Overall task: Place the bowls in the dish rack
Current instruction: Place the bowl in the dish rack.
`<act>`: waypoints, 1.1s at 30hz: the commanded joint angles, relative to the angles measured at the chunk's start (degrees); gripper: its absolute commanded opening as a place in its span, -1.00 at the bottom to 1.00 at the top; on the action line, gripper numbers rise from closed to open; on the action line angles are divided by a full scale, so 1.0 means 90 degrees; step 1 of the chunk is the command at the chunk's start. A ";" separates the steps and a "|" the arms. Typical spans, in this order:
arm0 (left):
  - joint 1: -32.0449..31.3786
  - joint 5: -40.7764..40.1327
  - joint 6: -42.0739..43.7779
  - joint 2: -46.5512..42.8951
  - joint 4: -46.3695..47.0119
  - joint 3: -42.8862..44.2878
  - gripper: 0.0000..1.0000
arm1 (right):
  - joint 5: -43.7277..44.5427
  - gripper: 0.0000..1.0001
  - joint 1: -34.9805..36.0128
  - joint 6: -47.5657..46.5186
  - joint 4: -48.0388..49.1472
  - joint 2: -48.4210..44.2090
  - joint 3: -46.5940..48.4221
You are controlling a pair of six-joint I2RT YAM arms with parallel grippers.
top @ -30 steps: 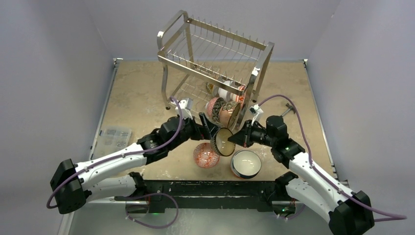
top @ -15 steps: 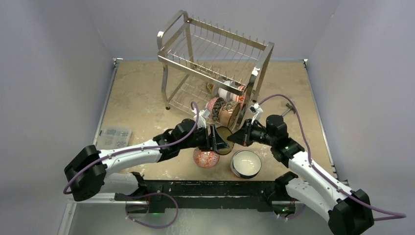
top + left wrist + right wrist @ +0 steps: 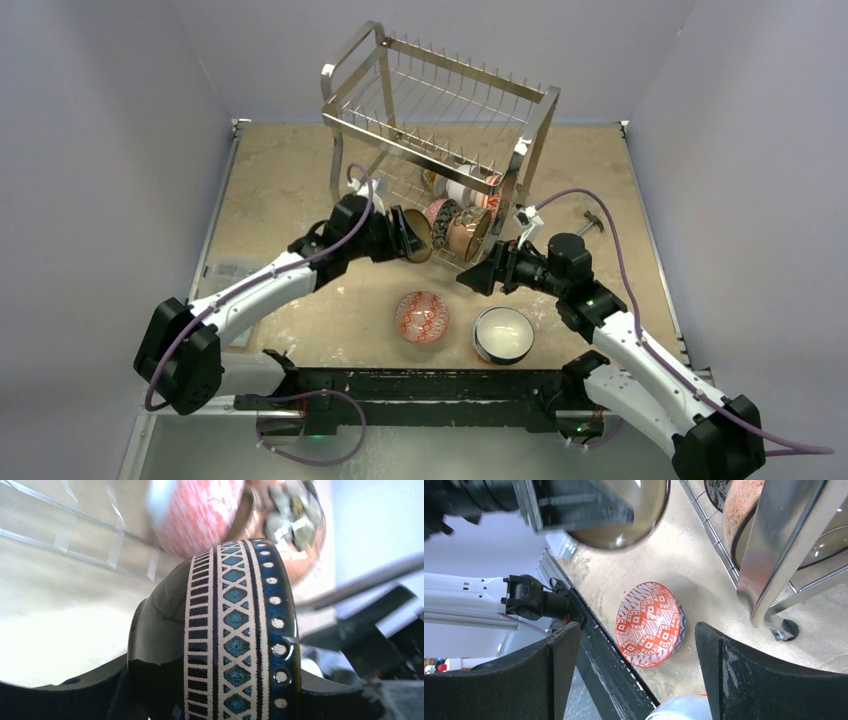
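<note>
My left gripper is shut on a dark bowl with a teal and white patterned band, held on edge beside the lower tier of the chrome dish rack. Several bowls stand on edge in that tier; a pink one and a copper one show just behind the held bowl. My right gripper is open and empty, right of the held bowl. A red-patterned bowl and a white bowl with a blue rim sit on the table.
The rack's front right leg stands close to my right gripper. A clear plastic box lies at the table's left edge, partly under my left arm. The black base rail runs along the near edge.
My right gripper has opened and let go of the dark bowl. My left gripper has closed on it and carried it left toward the rack's lower tier.
</note>
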 commanded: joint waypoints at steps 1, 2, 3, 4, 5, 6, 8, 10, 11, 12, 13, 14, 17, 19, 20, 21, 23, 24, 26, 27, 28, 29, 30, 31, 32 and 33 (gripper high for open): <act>0.0174 -0.1750 0.2038 0.0195 -0.0988 0.1358 -1.00 | 0.0145 0.75 -0.0012 -0.0092 -0.0027 -0.0080 0.0264; 0.0176 -0.2194 0.2313 0.0314 -0.1111 0.1528 -1.00 | 0.0118 0.76 -0.0012 -0.0103 -0.0017 -0.0071 0.0260; 0.0184 -0.2469 0.2635 0.0446 -0.1104 0.1667 -1.00 | 0.0089 0.76 -0.0011 -0.0120 -0.0017 -0.0066 0.0259; 0.0180 -0.2757 0.2916 0.0578 -0.1057 0.1746 -1.00 | 0.0073 0.76 -0.0012 -0.0132 -0.0038 -0.0052 0.0258; 0.0185 -0.3027 0.3124 0.0702 -0.0991 0.1805 -1.00 | 0.0070 0.76 -0.0012 -0.0142 -0.0053 -0.0055 0.0259; 0.0193 -0.3192 0.3386 0.0843 -0.0908 0.1865 -1.00 | 0.0062 0.76 -0.0011 -0.0150 -0.0057 -0.0053 0.0262; 0.0198 -0.3576 0.3768 0.1106 -0.0617 0.1879 -1.00 | 0.0060 0.77 -0.0012 -0.0167 -0.0097 -0.0070 0.0252; 0.0200 -0.3877 0.4202 0.1326 -0.0128 0.1699 -1.00 | 0.0068 0.77 -0.0009 -0.0172 -0.0115 -0.0093 0.0238; 0.0199 -0.4042 0.4403 0.1428 0.0087 0.1619 -1.00 | 0.0069 0.78 -0.0012 -0.0162 -0.0122 -0.0102 0.0231; 0.0202 -0.4231 0.4588 0.1510 0.0324 0.1508 -1.00 | 0.0070 0.78 -0.0007 -0.0164 -0.0129 -0.0109 0.0225; 0.0199 -0.4401 0.4738 0.1611 0.0760 0.1380 -1.00 | 0.0070 0.78 -0.0011 -0.0171 -0.0145 -0.0119 0.0223; 0.0196 -0.4490 0.4962 0.1682 0.1145 0.1231 -1.00 | 0.0070 0.78 -0.0012 -0.0180 -0.0159 -0.0130 0.0223; 0.0202 -0.4660 0.5469 0.1891 0.1918 0.1129 -1.00 | 0.0070 0.79 -0.0012 -0.0189 -0.0180 -0.0120 0.0223; 0.0199 -0.4736 0.5822 0.2061 0.2158 0.1189 -1.00 | 0.0070 0.79 -0.0012 -0.0203 -0.0193 -0.0105 0.0220; 0.0204 -0.4750 0.5953 0.2137 0.2240 0.1252 -1.00 | 0.0076 0.79 -0.0012 -0.0206 -0.0200 -0.0106 0.0223; 0.0203 -0.4793 0.6037 0.2253 0.2324 0.1317 -1.00 | 0.0079 0.79 -0.0012 -0.0211 -0.0195 -0.0106 0.0223; 0.0203 -0.4896 0.6201 0.2509 0.2410 0.1492 -1.00 | 0.0065 0.79 -0.0007 -0.0211 -0.0187 -0.0098 0.0213; 0.0204 -0.4974 0.6215 0.2639 0.2432 0.1596 -1.00 | 0.0062 0.78 -0.0010 -0.0220 -0.0192 -0.0093 0.0213; 0.0234 -0.5073 0.6255 0.2882 0.2586 0.1796 -1.00 | 0.0060 0.78 -0.0012 -0.0221 -0.0189 -0.0087 0.0204; 0.0253 -0.5103 0.6258 0.3004 0.2693 0.1867 -1.00 | 0.0060 0.78 -0.0012 -0.0220 -0.0186 -0.0082 0.0204; 0.0276 -0.5162 0.6219 0.3134 0.2813 0.1947 -1.00 | 0.0057 0.78 -0.0012 -0.0217 -0.0188 -0.0082 0.0203; 0.0307 -0.5245 0.6186 0.3336 0.2936 0.2030 -1.00 | 0.0043 0.78 -0.0009 -0.0228 -0.0192 -0.0076 0.0201; 0.0346 -0.5289 0.6181 0.3491 0.3008 0.2137 -1.00 | 0.0025 0.78 -0.0012 -0.0232 -0.0206 -0.0066 0.0203; 0.0367 -0.5396 0.6168 0.3617 0.3063 0.2249 -1.00 | 0.0014 0.78 -0.0012 -0.0248 -0.0237 -0.0056 0.0217; 0.0386 -0.5428 0.6169 0.3728 0.3173 0.2328 -1.00 | 0.0011 0.78 -0.0012 -0.0267 -0.0268 -0.0055 0.0229; 0.0410 -0.5435 0.6188 0.3824 0.3301 0.2380 -1.00 | 0.0003 0.77 -0.0012 -0.0280 -0.0283 -0.0046 0.0232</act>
